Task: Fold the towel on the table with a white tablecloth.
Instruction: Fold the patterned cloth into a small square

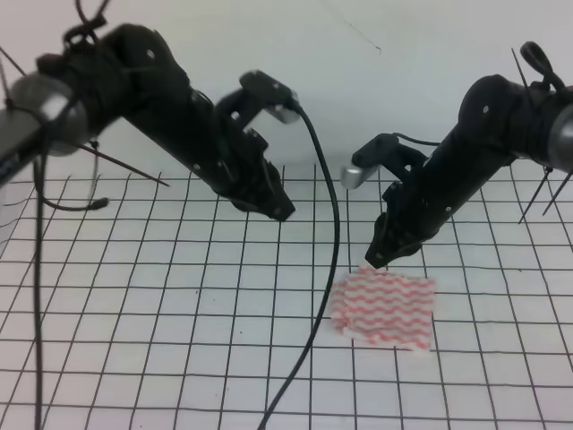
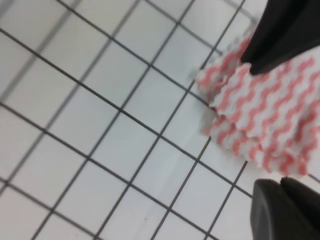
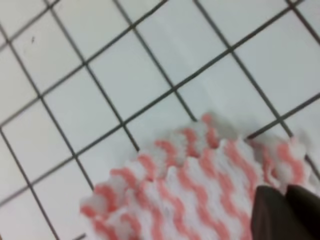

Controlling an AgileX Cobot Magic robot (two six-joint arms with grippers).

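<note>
The towel (image 1: 385, 309), white with red-pink wavy stripes, lies folded into a small stack on the grid-printed tablecloth (image 1: 161, 313) right of centre. Its ruffled layered edges show in the left wrist view (image 2: 265, 115) and the right wrist view (image 3: 195, 195). My right gripper (image 1: 377, 261) hovers at the towel's far left corner. Its fingers (image 3: 272, 212) are pressed together over the cloth, and I cannot tell if they touch it. My left gripper (image 1: 283, 211) hangs shut above the table, up and left of the towel, holding nothing. Its fingers (image 2: 270, 210) show at the frame's bottom right.
A black cable (image 1: 324, 260) drops from the left arm and trails across the table just left of the towel. Another cable (image 1: 38, 269) hangs at the far left. The plain white wall (image 1: 376, 90) stands behind. The right arm's dark tip (image 2: 285, 30) overlaps the towel.
</note>
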